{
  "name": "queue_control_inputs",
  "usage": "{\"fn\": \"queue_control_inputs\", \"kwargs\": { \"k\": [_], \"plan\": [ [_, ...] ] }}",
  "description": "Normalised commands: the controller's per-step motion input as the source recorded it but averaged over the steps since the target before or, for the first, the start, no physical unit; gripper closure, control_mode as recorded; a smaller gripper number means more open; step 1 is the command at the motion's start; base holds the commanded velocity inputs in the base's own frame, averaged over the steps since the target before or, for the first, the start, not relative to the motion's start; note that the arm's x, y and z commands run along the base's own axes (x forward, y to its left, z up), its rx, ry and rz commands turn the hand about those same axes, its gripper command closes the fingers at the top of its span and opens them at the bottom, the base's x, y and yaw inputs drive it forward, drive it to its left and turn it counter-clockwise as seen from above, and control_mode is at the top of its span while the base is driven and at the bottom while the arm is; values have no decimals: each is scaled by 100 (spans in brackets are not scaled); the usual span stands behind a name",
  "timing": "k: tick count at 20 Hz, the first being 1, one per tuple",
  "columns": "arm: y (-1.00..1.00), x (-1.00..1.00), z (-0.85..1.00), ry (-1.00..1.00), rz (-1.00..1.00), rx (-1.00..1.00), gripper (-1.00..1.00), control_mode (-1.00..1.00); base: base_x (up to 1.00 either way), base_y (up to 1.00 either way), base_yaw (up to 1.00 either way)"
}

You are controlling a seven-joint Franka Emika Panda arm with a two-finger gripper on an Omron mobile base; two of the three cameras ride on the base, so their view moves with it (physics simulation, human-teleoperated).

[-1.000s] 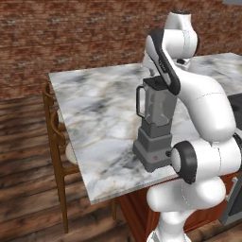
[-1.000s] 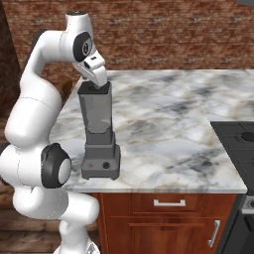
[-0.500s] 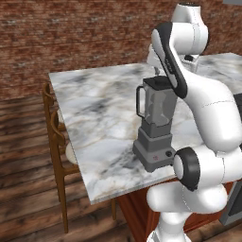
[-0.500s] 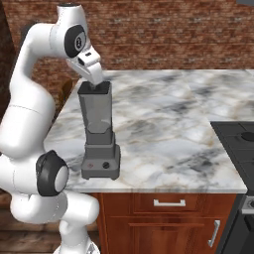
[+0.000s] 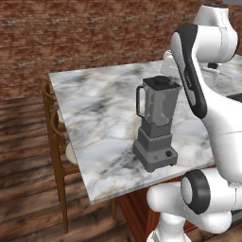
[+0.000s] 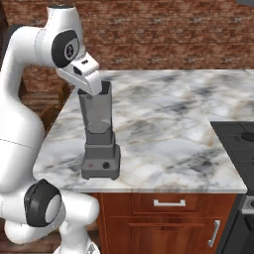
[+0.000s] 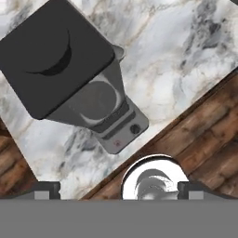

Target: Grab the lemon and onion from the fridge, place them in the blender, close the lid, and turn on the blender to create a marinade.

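A: When we checked, the blender (image 5: 157, 124) stood on the marble table (image 5: 94, 118), lid (image 7: 53, 53) seated on top.
B: We saw the pincer (image 7: 118, 188) spread wide; nothing seen held.

you won't find any readable text, brand, number or sign here. the blender (image 5: 156, 126), near the front edge of the table (image 5: 99, 118), has small buttons on its base front, but no label on them can be made out. the lid (image 7: 53, 53) is plain black, without lettering.
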Motion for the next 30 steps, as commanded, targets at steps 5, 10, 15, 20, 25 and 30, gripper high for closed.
{"fn": "queue_control_inputs", "kwargs": {
  "k": [5, 10, 15, 20, 25, 30],
  "plan": [
    [0, -89, -31, 0, 12, -3, -100, -100, 0, 0, 0],
    [0, -57, -55, 0, 14, -6, -100, -100, 0, 0, 0],
    [6, -13, -51, 0, 15, -4, -100, -100, 0, 0, 0],
    [20, 0, -26, 1, 19, 0, -100, -100, 0, 0, 0],
    [20, 0, -23, 2, 18, 0, -100, -100, 0, 0, 0],
    [17, 0, -31, 0, 15, 0, -100, -100, 0, 0, 0]
  ]
}}
